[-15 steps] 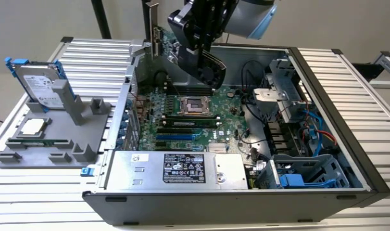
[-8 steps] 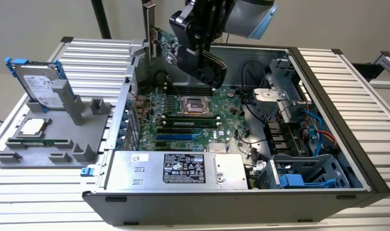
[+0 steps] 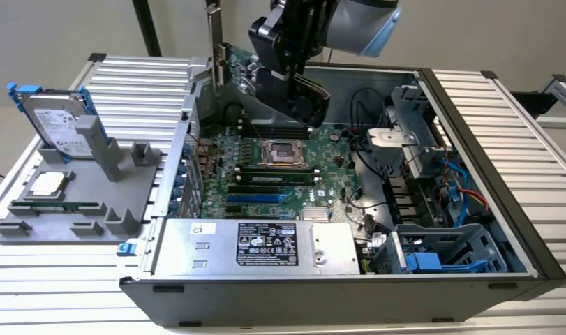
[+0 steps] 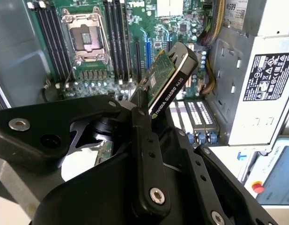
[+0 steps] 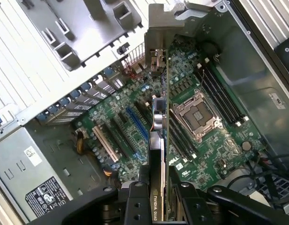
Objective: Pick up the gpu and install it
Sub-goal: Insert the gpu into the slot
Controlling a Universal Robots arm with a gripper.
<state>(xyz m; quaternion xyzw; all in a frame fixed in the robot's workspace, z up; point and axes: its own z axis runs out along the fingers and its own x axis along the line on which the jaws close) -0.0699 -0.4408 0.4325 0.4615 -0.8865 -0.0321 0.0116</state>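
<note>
The tool point(image 5: 158, 190) is clamped on the gpu point(image 4: 164, 75), gripping one edge. Beneath the tool lies the motherboard point(image 5: 130, 136) in the open computer case point(image 3: 338, 303); the card appears clear of every slot.

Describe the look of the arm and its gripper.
The arm has a rounded silver-grey joint with a light blue cap. The gripper is matt black, built of flat, angular linkage bars pinned with silver screws.
</note>
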